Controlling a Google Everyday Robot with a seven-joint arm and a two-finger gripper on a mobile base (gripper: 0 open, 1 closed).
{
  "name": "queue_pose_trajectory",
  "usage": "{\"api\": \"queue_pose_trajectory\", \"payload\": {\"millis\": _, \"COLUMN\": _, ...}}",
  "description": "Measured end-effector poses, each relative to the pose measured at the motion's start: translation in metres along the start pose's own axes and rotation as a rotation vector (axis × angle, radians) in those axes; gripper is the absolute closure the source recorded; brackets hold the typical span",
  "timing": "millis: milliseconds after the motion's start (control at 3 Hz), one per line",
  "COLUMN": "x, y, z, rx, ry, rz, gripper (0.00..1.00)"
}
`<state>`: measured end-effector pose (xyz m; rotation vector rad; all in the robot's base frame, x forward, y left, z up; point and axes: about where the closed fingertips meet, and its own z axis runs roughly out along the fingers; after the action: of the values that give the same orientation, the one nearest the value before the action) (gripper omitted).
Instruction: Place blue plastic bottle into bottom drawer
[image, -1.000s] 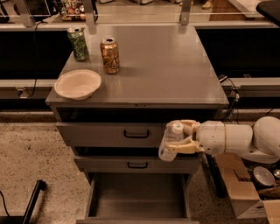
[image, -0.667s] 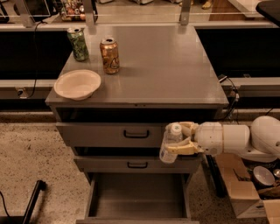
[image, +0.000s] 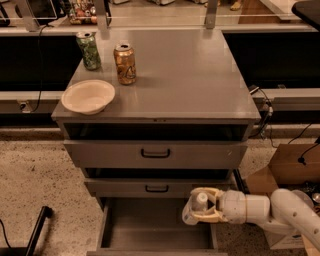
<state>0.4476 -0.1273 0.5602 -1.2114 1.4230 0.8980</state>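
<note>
Pale and cap-up, the blue plastic bottle (image: 191, 214) sits clamped in the gripper (image: 196, 206) at the right wall of the open bottom drawer (image: 150, 223), hollow just beside.

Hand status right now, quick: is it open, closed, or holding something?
The hand is closed on the blue plastic bottle, at the right side of the open bottom drawer.

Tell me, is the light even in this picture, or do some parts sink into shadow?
Camera view: the light is uneven and warm, coming from above. The cabinet top shows a soft sheen, the slot beneath it is nearly black, and the bottom drawer lies in dim shade. The pincer, shut on the blue plastic bottle at that drawer's right edge, stands out pale.
</note>
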Motion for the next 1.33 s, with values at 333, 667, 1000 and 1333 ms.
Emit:
{"api": "queue_pose_trajectory", "payload": {"millis": 333, "x": 0.012, "y": 0.006, "z": 0.007, "rx": -0.007, "ry": -0.022, "rz": 0.021, "gripper": 1.0}}
{"api": "queue_pose_trajectory", "payload": {"millis": 667, "x": 0.012, "y": 0.006, "z": 0.007, "rx": -0.007, "ry": -0.021, "rz": 0.021, "gripper": 1.0}}
{"api": "queue_pose_trajectory", "payload": {"millis": 1000, "x": 0.077, "y": 0.0, "z": 0.019, "rx": 0.043, "ry": 0.027, "rz": 0.094, "gripper": 1.0}}
{"api": "queue_pose_trajectory", "payload": {"millis": 1333, "x": 0.172, "y": 0.0, "z": 0.04, "rx": 0.101, "ry": 0.075, "rz": 0.174, "gripper": 1.0}}
